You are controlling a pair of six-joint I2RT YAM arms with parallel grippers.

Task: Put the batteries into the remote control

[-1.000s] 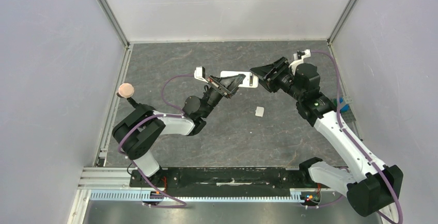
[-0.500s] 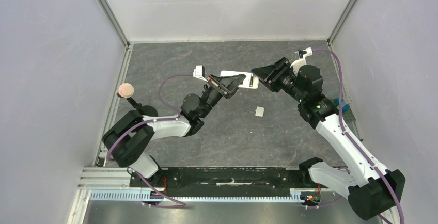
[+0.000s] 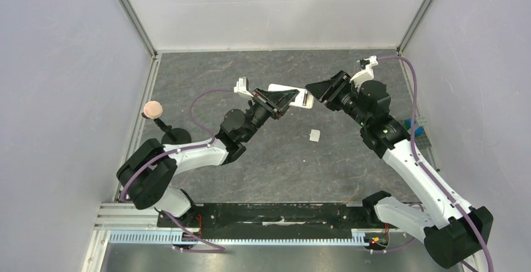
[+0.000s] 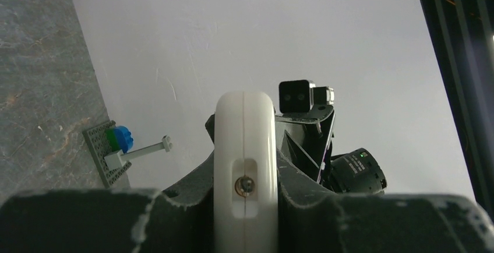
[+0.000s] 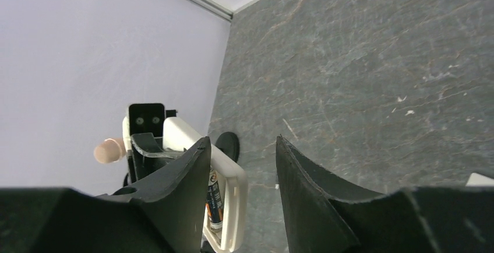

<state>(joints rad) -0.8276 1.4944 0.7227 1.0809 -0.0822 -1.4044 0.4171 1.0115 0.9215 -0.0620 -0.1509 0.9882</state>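
Observation:
My left gripper (image 3: pixel 280 101) is shut on the remote control (image 3: pixel 293 95), a small white handset held above the floor with one end pointing at the right arm. In the left wrist view the remote control (image 4: pixel 244 130) shows end-on, clamped between both fingers. My right gripper (image 3: pixel 315 90) sits just off the remote's free end, open, with nothing between its fingers (image 5: pixel 309 194). From the right wrist, the remote control (image 5: pixel 236 189) shows an open compartment with one dark battery (image 5: pixel 215 205) lying inside. My right gripper's left finger partly hides it.
A small white square cover piece (image 3: pixel 314 136) lies on the grey floor below the grippers. A grey plate with a blue and green block (image 3: pixel 418 128) stands by the right wall. A pink ball on a black post (image 3: pixel 153 109) stands at the left wall.
The left arm has swung its elbow outward and turned the remote slightly. The right gripper has shifted a little with it. Neither grip has changed.

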